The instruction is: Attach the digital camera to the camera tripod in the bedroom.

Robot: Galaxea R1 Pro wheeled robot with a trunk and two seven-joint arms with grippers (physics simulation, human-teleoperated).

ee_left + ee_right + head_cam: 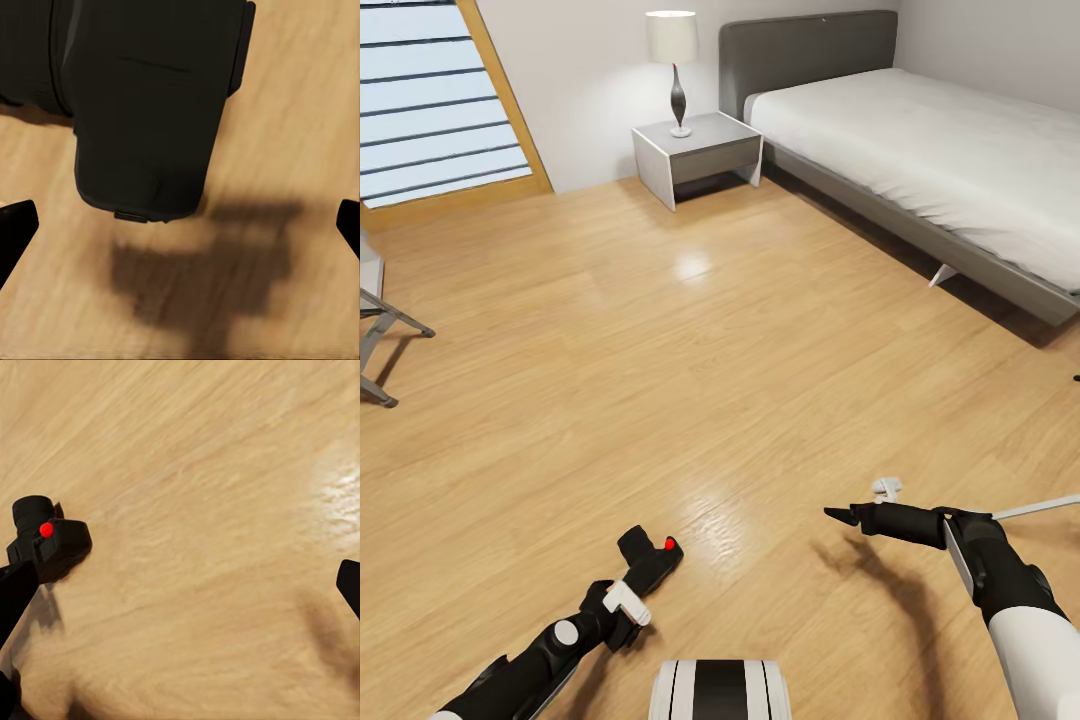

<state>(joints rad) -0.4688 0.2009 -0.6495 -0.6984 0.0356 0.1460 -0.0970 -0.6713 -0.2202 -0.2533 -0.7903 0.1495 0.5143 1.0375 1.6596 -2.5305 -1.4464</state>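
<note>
Down at your left, the left gripper [628,590] is open by the digital camera [650,560] on the wood floor [690,380], a rigid, light, probably slick box best held across its body, while your right gripper [842,516] hangs spread and empty.

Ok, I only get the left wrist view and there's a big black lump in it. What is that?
Observer: The digital camera. The head view shows its red dot, right at your left tool.
Operator: Is there a bed anywhere?
Observer: Yes, a grey-framed bed far ahead on the right.
Operator: Where's my other arm?
Observer: The right tool hovers over the wood floor, fingers apart.
</note>
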